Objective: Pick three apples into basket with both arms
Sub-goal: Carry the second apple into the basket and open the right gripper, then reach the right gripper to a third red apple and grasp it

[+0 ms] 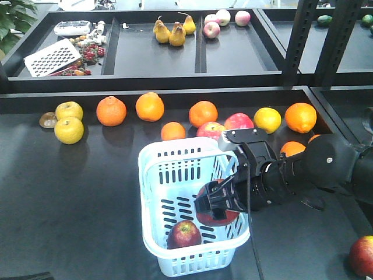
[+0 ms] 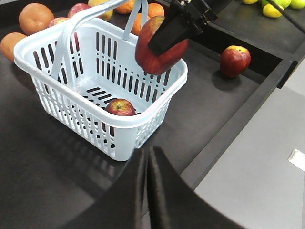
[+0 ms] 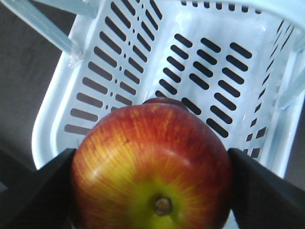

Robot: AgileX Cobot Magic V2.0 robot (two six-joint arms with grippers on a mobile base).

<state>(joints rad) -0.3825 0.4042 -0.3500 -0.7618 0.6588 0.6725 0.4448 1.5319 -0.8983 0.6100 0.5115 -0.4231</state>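
The right claw is clamped on a dark red apple and holds it inside the open basket, near the basket's right wall. In the right wrist view that apple fills the lower frame, stem end toward the camera, with a black finger pressed against each flank and the slotted basket floor below it. A second apple lies on the basket floor at the near end; the left wrist view shows it against the near wall, under the rim. A third apple sits on the dark counter to the right of the basket, well apart from it; from the left wrist it is seen beyond the basket, close to the counter's raised edge. The basket handle stands upright over the far side. The left claw shows only as two dark fingers lying together at the bottom of its own camera, nothing between them, hovering short of the basket's near corner. Along the back of the counter lies a row of oranges, yellow fruit and pinker apples. The tray behind holds pears.
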